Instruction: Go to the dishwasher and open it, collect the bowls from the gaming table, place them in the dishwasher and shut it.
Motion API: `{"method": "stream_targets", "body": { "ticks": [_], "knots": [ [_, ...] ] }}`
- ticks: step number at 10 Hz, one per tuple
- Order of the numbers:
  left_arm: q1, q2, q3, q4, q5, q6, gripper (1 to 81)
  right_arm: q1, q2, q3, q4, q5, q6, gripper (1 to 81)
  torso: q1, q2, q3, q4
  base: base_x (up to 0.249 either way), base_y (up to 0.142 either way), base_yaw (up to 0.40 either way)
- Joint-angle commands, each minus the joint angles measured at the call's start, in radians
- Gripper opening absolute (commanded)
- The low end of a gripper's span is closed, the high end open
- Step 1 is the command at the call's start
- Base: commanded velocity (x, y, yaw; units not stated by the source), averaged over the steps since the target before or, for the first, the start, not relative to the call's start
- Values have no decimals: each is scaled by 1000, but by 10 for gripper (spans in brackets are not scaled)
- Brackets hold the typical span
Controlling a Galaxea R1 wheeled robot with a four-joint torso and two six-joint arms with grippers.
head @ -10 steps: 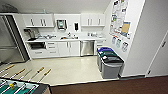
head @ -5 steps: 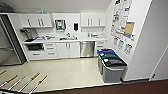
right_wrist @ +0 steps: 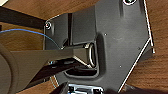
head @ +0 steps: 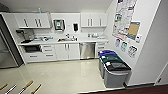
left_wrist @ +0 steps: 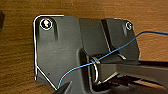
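From my seat at the controls, the whole head view had slid over the last second, so I read that as the camera moving with the base, not the room: the kitchenette sat a little fuller and more centred than it had a moment before. The white cabinets [head: 62, 51] ran along the far wall under the worktop [head: 62, 40], with the steel fridge [head: 7, 53] at its left end. The dishwasher [head: 87, 50] stood under the worktop's right part, its brushed front shut and its bar handle across the top, well apart from me across the pale floor [head: 62, 75]. Three lidded bins [head: 113, 68] lined the right-hand wall, near the dishwasher's side of the room. At the lower left corner of the head view, wooden rod handles [head: 26, 86] poked in. I judged the approach unfinished, with the door not yet opened. Both wrist cameras looked past the robot's own dark plates at brown wood-grain; I could not tell whether either pincer was open or closed.
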Motion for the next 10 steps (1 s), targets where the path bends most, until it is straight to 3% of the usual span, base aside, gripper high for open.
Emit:
{"method": "stream_targets", "body": {
  "ticks": [1, 10],
  "knots": [
    [-38, -15, 10, 7, 56, 2, 811, 35, -19, 15, -11, -60, 1, 811, 0, 0, 0, 0, 277, 0, 0],
    [-38, -15, 12, 9, 56, 4, 811, 43, -16, 14, -14, -61, 1, 811, 0, 0, 0, 0, 277, 0, 0]
  ]
}}
